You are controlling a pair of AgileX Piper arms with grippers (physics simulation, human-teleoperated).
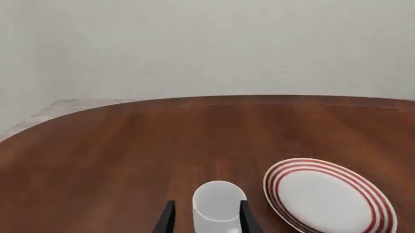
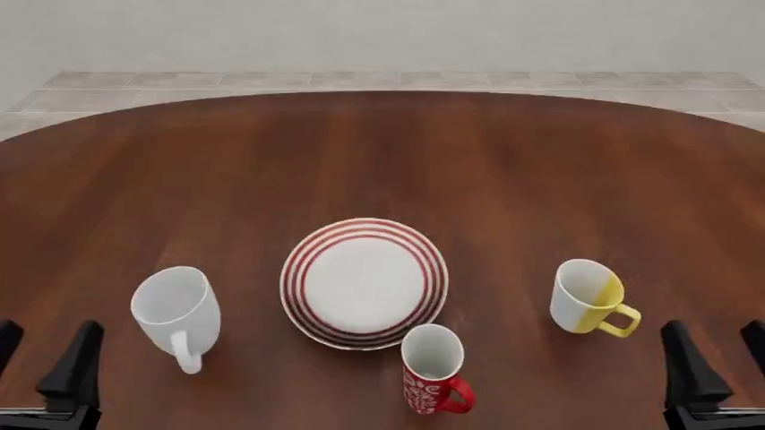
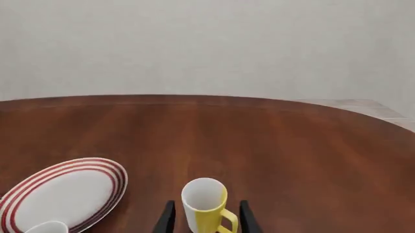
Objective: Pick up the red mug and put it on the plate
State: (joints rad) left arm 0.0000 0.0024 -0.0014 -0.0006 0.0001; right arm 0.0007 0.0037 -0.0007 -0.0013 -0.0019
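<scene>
Beside the plate [image 2: 313, 315], red mug [image 2: 433, 369], flanked by white mug [image 2: 177, 311] and yellow mug [image 2: 588, 296]; both grippers spread.

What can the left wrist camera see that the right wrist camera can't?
Only the left wrist view shows the plain white mug, seen between the open left gripper fingers. Only the right wrist view shows the white-and-yellow mug, seen between the open right gripper fingers, plus a sliver of a white mug rim, probably the red mug, at the picture's edge. Both show the plate with red rings, the brown table and the pale wall behind.
</scene>
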